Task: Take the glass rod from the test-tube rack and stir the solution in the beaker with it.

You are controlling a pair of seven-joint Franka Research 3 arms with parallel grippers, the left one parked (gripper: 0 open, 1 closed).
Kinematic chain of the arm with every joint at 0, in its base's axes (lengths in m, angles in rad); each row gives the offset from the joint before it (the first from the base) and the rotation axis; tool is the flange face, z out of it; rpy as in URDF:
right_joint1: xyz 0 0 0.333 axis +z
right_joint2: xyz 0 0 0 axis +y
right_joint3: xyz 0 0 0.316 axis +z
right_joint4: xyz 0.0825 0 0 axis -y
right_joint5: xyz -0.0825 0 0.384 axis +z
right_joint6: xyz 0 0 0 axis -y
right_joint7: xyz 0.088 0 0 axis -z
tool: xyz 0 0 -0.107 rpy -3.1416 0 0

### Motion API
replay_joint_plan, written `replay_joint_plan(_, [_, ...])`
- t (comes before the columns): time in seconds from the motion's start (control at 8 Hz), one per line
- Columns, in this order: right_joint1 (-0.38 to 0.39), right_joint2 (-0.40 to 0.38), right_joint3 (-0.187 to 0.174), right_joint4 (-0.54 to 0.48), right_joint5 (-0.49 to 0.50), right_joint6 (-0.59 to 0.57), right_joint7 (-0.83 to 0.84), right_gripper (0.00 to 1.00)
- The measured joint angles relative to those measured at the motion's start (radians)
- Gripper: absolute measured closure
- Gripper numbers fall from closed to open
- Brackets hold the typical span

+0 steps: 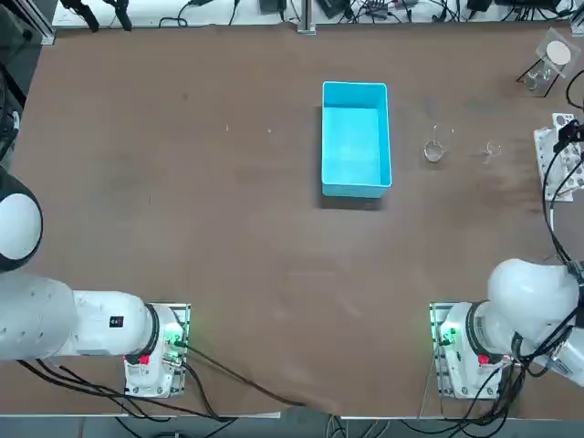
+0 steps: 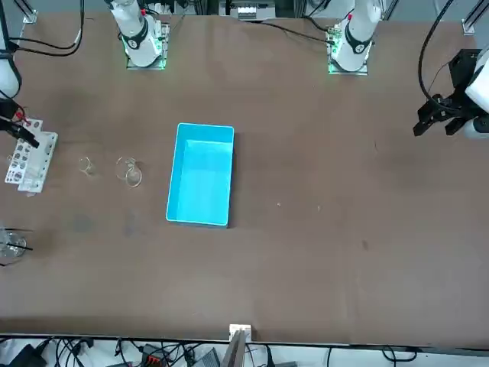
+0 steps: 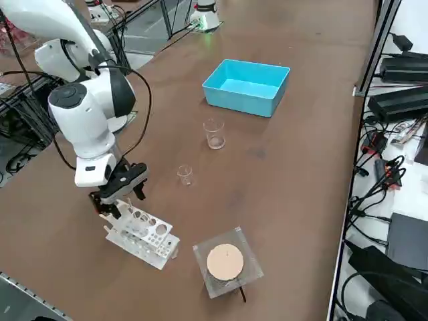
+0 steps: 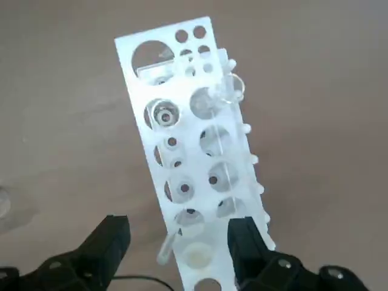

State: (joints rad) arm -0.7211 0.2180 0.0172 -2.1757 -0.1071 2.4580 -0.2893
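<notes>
The white test-tube rack [image 4: 182, 121] lies close under my right gripper [image 4: 180, 229], which is open with one finger on each side of the rack's near end. A slim clear glass rod [image 4: 167, 244] leans out of a hole between the fingers, touching neither. At the table's right edge the gripper [image 1: 570, 132] [image 3: 117, 200] hangs just above the rack [image 1: 558, 162] [image 3: 144, 235]. The beaker [image 1: 434, 151] [image 3: 214, 134] stands between the rack and the blue tray; the solution in it barely shows.
A tinier clear glass [image 1: 493, 149] [image 3: 185, 174] stands between beaker and rack. The blue tray [image 1: 355, 187] sits mid-table. A tripod topped with a wire gauze stands beyond the rack at the far right corner. Cables run along the table's edges.
</notes>
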Motion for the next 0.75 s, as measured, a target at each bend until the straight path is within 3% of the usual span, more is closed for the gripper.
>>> replay_joint_plan(0.12, [0.000, -0.010, 0.002, 0.004, 0.000, -0.022, 0.000, 0.05])
replay_joint_plan(0.38, [0.000, -0.036, 0.008, 0.006, 0.000, -0.044, 0.002, 0.33])
replay_joint_plan(0.75, [0.000, -0.038, 0.008, 0.005, 0.001, -0.042, 0.002, 0.46])
